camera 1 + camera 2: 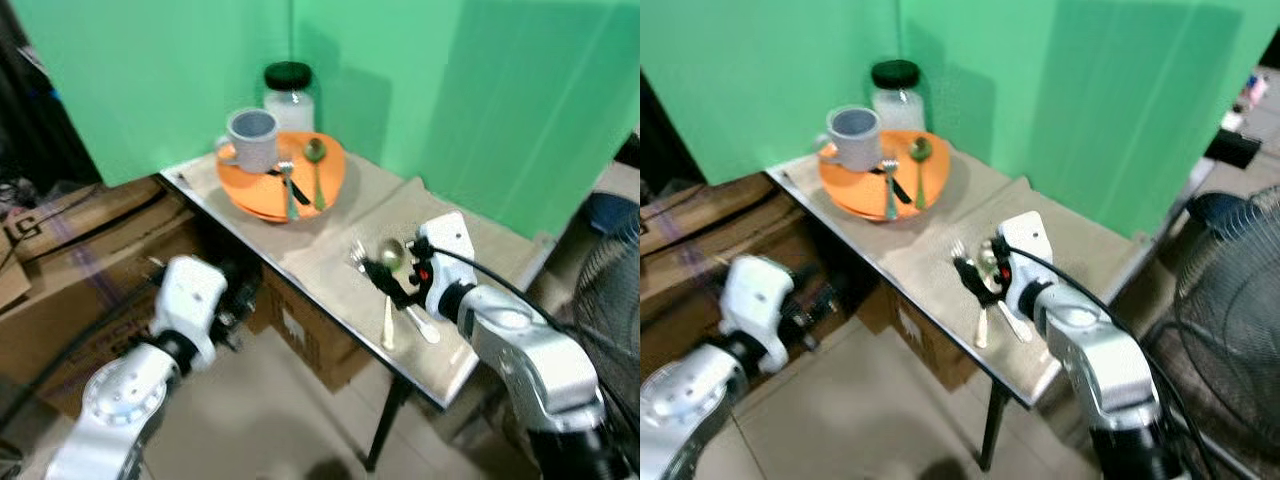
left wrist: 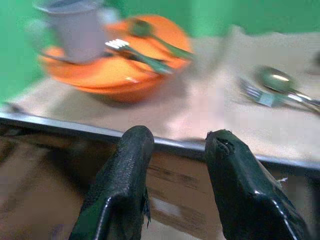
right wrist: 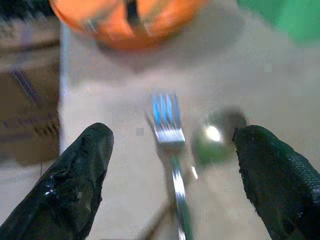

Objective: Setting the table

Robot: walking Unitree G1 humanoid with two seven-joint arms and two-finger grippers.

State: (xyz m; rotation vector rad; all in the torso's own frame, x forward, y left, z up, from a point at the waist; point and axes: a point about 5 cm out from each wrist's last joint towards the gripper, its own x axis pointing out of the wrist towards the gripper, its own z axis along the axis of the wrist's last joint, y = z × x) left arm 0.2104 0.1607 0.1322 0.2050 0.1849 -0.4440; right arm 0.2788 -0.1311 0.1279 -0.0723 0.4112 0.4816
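- The right gripper (image 3: pixel 172 180) hangs over the near end of the table (image 1: pixel 330 255), its two black fingers spread wide and holding nothing; a fork (image 3: pixel 170 150) lies between them on the cloth, a spoon (image 3: pixel 216 136) just beside it.
- The left gripper (image 2: pixel 175 187) hovers beyond the table's near edge, fingers parted and empty.
- Farther back, an orange plate (image 1: pixel 330 185) carries a grey mug (image 1: pixel 252 138), a second fork (image 1: pixel 288 188) and a second spoon (image 1: pixel 316 170); a black-lidded jar (image 1: pixel 289 92) stands behind.
- Risk, as judged: the fork and spoon lie so close that closing fingers could catch both, or nudge one toward the table's edge; the thin, flat handle may slip.
- Hard to read: both wrist views are blurred, and the handles' upper parts are hidden behind the right gripper's fingers in the head views.
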